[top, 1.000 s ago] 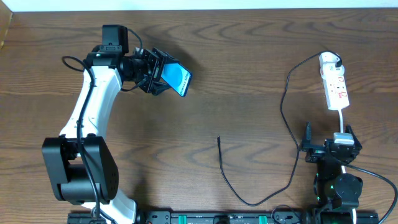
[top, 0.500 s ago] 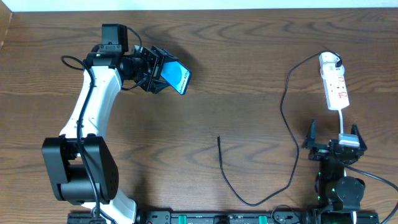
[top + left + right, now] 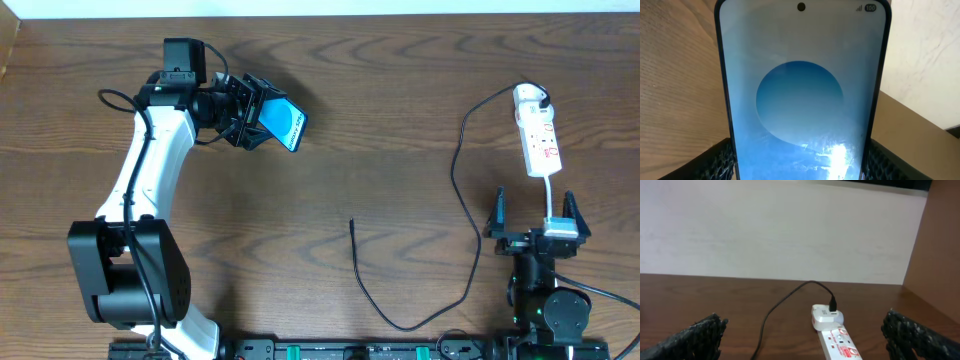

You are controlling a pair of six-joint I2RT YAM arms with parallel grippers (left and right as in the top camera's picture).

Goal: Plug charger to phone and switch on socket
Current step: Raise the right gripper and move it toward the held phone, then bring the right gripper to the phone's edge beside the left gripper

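Observation:
The phone (image 3: 285,126), its screen bright blue, is held off the table at the back left, tilted, with my left gripper (image 3: 264,120) shut on its two long edges. In the left wrist view the phone (image 3: 800,90) fills the frame between the black fingers (image 3: 720,160). The charger (image 3: 455,180), a thin black cable, lies with its loose plug tip (image 3: 351,222) mid-table and loops round to the white adapter (image 3: 530,97) in the socket (image 3: 542,142) at the back right. My right gripper (image 3: 533,210) stands open in front of the socket (image 3: 839,344), touching nothing.
The white left arm (image 3: 150,170) reaches from its base (image 3: 125,275) at the front left. A rail with connectors (image 3: 350,350) runs along the front edge. A pale wall (image 3: 790,225) stands behind the table, a brown panel (image 3: 940,255) at the right.
The right gripper has risen a little and turned slightly, staying wide open. The left gripper and the phone have barely moved.

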